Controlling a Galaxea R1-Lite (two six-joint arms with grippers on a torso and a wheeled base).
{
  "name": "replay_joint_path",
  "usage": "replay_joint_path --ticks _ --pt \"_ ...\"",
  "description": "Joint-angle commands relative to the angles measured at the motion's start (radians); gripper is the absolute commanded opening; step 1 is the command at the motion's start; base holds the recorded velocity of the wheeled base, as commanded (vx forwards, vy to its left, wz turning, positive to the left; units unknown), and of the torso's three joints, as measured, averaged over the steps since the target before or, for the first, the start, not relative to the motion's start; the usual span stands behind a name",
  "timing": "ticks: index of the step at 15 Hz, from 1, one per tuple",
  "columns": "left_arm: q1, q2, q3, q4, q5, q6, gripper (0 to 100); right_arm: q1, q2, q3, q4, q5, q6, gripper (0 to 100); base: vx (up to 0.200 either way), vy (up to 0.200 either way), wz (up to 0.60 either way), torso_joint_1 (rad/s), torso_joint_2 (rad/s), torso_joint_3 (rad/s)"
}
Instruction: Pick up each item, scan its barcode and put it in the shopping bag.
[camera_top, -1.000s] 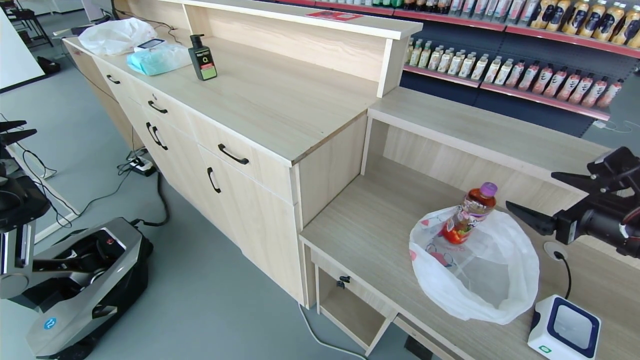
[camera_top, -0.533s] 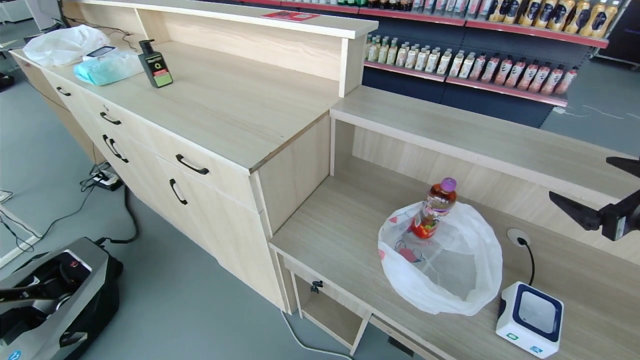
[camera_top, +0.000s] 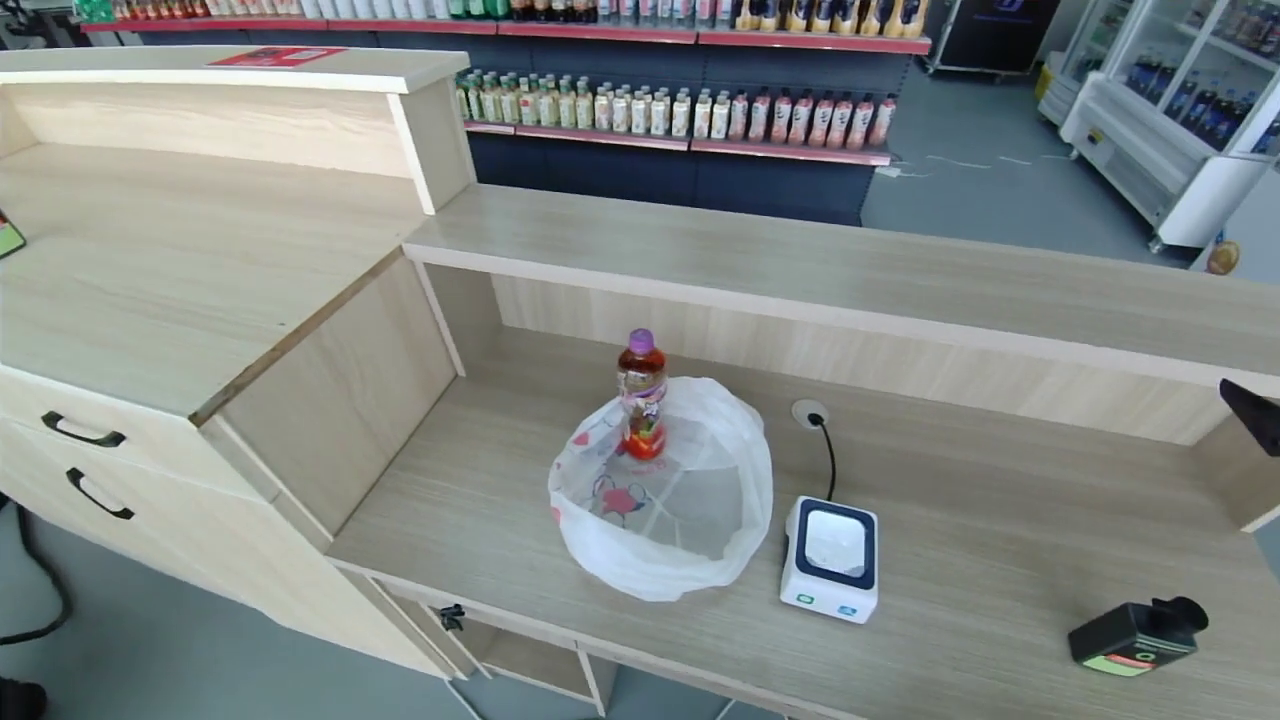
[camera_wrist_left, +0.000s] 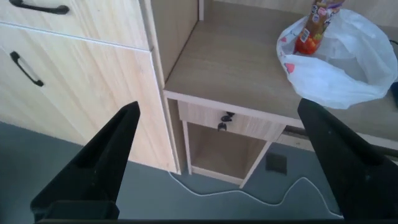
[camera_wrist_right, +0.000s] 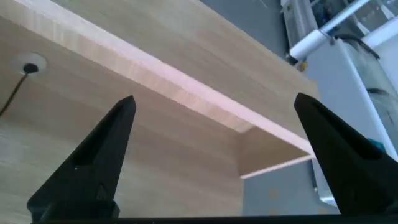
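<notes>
A white plastic shopping bag (camera_top: 660, 500) lies open on the low counter (camera_top: 1000, 520), with a red drink bottle (camera_top: 641, 395) with a purple cap upright at its far rim. A white barcode scanner (camera_top: 830, 558) stands just to the right of the bag. A dark pump bottle (camera_top: 1135, 635) lies on its side near the counter's front right. My left gripper (camera_wrist_left: 217, 162) is open and empty, in front of the counter below its edge, with the bag (camera_wrist_left: 339, 62) and bottle (camera_wrist_left: 311, 28) beyond. My right gripper (camera_wrist_right: 214, 155) is open and empty over the counter's right part; one fingertip (camera_top: 1252, 418) shows at the edge.
A raised ledge (camera_top: 850, 270) runs along the back of the low counter. A taller cabinet (camera_top: 150, 280) with drawers stands to the left. The scanner's cable runs to a grommet (camera_top: 808, 412). Store shelves of bottles (camera_top: 680, 110) line the far side. Bare counter lies between the scanner and the pump bottle.
The head camera has swung to the right, so the whole picture shifted left. The pump bottle on the low counter has come into view. The bag and drink bottle stand as before.
</notes>
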Motion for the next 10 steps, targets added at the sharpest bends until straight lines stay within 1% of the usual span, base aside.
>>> replay_joint_path --ticks 1,2,4,6,7,8,9,10 --pt "0.0 0.0 0.0 0.0 0.0 0.0 100 -0.001 -0.02 0.006 0.049 -0.04 0.0 100 0.0 0.0 -0.6 -0.002 0.01 0.002" --pt "0.0 0.0 0.0 0.0 0.0 0.0 100 -0.001 -0.021 0.017 0.092 -0.041 0.001 100 0.0 0.0 -0.6 -0.002 0.0 0.002" --pt "0.0 0.0 0.0 0.0 0.0 0.0 100 0.001 -0.026 0.052 0.179 -0.04 0.009 100 0.0 0.0 0.0 0.0 0.0 0.0" --pt "0.0 0.0 0.0 0.0 0.0 0.002 100 -0.006 -0.037 0.051 0.337 -0.038 0.004 100 0.0 0.0 0.0 0.0 0.0 0.0" --pt "0.0 0.0 0.0 0.0 0.0 0.0 100 -0.015 -0.04 0.046 0.397 -0.015 -0.008 100 0.0 0.0 0.0 0.0 0.0 0.0" --pt "0.0 0.0 0.0 0.0 0.0 0.0 100 -0.024 -0.041 0.046 0.433 0.035 -0.048 100 0.0 0.0 0.0 0.0 0.0 0.0" --pt "0.0 0.0 0.0 0.0 0.0 0.0 100 -0.047 -0.037 0.044 0.469 0.1 -0.116 100 0.0 0.0 0.0 0.0 0.0 0.0" --pt "0.0 0.0 0.0 0.0 0.0 0.0 100 -0.072 -0.018 0.044 0.491 0.152 -0.212 100 0.0 0.0 0.0 0.0 0.0 0.0"
